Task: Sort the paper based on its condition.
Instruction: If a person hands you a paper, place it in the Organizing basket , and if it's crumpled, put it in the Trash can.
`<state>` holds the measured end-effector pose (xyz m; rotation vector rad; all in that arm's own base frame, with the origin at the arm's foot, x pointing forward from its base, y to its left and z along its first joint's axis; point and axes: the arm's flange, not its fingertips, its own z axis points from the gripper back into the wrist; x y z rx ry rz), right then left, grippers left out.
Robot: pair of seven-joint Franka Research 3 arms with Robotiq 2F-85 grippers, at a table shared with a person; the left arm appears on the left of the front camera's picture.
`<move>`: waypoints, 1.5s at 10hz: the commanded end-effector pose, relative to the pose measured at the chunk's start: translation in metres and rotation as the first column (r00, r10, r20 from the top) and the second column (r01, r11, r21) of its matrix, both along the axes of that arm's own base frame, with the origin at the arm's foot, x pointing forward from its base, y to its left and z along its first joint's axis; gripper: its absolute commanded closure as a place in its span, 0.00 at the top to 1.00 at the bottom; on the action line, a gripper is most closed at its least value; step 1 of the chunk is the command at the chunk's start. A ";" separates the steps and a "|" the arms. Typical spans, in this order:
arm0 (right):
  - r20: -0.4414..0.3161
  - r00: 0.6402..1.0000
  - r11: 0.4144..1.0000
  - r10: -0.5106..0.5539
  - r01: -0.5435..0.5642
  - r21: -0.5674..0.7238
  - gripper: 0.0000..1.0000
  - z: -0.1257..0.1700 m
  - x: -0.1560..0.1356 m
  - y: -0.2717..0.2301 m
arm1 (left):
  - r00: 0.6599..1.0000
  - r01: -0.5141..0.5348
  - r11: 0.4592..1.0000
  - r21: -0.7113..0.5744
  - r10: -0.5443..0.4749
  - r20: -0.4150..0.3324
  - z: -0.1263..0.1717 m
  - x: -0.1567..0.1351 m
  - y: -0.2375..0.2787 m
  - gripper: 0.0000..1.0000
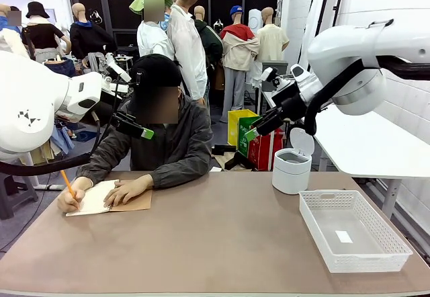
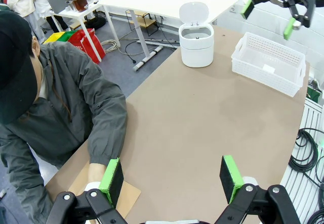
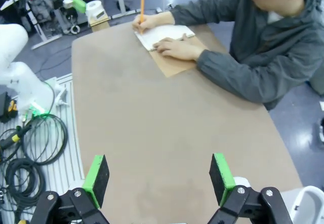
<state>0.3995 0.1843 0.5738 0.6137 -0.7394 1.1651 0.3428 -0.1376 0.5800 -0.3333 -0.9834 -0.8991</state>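
The paper is out of view as loose sheets. A person sits at the far left of the table (image 1: 222, 243), writing with a pencil (image 1: 67, 183) on the white page of a brown-backed notebook (image 1: 94, 197), also in the right wrist view (image 3: 164, 33). My left gripper (image 1: 134, 105) hangs open in the air in front of the person, above the notebook's corner (image 2: 129, 196), its pads (image 2: 112, 179) wide apart and holding nothing. My right gripper (image 1: 261, 105) hovers open and empty high over the table's right side, its green pads (image 3: 96, 178) far apart.
A white lidded bin (image 1: 292, 169) stands at the far right with its lid up. In front of it a white mesh basket (image 1: 376, 260) sits near the right edge, holding just a small white label. Bare tabletop lies between the notebook and the basket.
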 end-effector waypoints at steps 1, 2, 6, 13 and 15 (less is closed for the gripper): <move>0.016 0.999 0.999 0.034 -0.034 0.027 1.00 -0.013 -0.011 -0.004 | 1.000 0.009 1.000 0.008 -0.009 0.002 -0.001 0.001 0.001 1.00; 0.016 0.999 0.999 0.041 -0.041 0.028 1.00 -0.015 -0.013 -0.003 | 1.000 0.009 1.000 0.008 -0.009 0.002 -0.001 0.001 0.001 1.00; 0.007 1.000 1.000 0.023 -0.023 0.003 1.00 -0.006 -0.010 -0.001 | 1.000 0.009 1.000 0.008 -0.009 0.002 -0.001 0.001 0.001 1.00; 0.007 1.000 1.000 0.023 -0.023 0.003 1.00 -0.006 -0.010 -0.001 | 1.000 0.009 1.000 0.008 -0.009 0.002 -0.001 0.001 0.001 1.00; 0.007 1.000 1.000 0.023 -0.023 0.003 1.00 -0.006 -0.010 -0.001 | 1.000 0.009 1.000 0.008 -0.009 0.002 -0.001 0.001 0.001 1.00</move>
